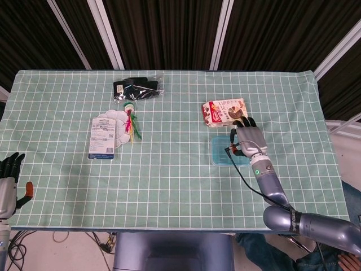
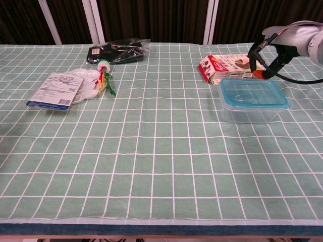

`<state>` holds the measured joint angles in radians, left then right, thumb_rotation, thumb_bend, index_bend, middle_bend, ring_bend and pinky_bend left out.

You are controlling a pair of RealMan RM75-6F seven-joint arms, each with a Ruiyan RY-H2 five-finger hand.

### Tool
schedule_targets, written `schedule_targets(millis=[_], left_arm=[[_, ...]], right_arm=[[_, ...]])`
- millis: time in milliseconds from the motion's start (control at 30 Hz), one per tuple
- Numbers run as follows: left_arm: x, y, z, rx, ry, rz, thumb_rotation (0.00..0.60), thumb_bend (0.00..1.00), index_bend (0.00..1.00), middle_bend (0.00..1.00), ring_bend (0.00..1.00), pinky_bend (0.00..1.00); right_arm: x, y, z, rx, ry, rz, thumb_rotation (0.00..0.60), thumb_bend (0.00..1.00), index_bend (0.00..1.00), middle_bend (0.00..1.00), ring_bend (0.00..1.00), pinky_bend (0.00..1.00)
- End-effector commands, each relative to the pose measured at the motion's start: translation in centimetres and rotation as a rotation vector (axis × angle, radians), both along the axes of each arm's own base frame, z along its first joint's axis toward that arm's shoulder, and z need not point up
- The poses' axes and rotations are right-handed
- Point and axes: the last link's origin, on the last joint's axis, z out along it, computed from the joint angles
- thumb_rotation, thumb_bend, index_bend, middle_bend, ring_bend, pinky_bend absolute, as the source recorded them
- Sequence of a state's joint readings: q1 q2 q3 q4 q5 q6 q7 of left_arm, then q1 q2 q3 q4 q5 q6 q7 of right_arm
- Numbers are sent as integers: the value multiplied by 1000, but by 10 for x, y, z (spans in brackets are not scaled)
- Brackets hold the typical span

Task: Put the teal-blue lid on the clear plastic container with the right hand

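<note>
Teal-blue lid [image 2: 253, 93] seated on clear container [image 2: 250, 112], right hand [image 1: 248, 140] empty above, fingers curled toward the thumb; no legible writing.

right hand [image 1: 249, 140] hangs palm down, fingers [image 1: 240, 122] curled toward the thumb, holding nothing; left hand [image 1: 8, 179] waits off at the side, fingers apart.
</note>
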<state>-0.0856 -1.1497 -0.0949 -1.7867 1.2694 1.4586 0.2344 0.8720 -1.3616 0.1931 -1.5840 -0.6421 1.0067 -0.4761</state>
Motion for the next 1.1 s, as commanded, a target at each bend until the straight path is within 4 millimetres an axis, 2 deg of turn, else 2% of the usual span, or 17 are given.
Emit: schedule_targets(millis=[33, 233, 500, 800, 1100], left_arm=[[0, 0, 0, 0, 0, 0, 600, 541, 32, 0, 0, 0], [0, 0, 0, -1, 2, 2, 600, 542, 32, 0, 0, 0], [0, 0, -1, -2, 5, 4, 600, 542, 33, 0, 0, 0], [0, 0, -1, -1, 7, 5, 600, 542, 33, 0, 0, 0], [0, 0, -1, 0, 9, 6, 600, 542, 40, 0, 0, 0]], right_arm=[[-4, 4, -4, 13, 3, -2, 600, 480, 549, 199, 0, 0], [-14, 14, -9, 33, 22, -2, 600, 480, 551, 195, 0, 0], [-25, 23, -2, 28, 44, 8, 600, 480, 550, 191, 0, 0], [-41, 30, 0, 41, 49, -18, 600, 479, 550, 186, 0, 0], [-47, 33, -2, 50, 44, -25, 600, 480, 551, 185, 0, 0]])
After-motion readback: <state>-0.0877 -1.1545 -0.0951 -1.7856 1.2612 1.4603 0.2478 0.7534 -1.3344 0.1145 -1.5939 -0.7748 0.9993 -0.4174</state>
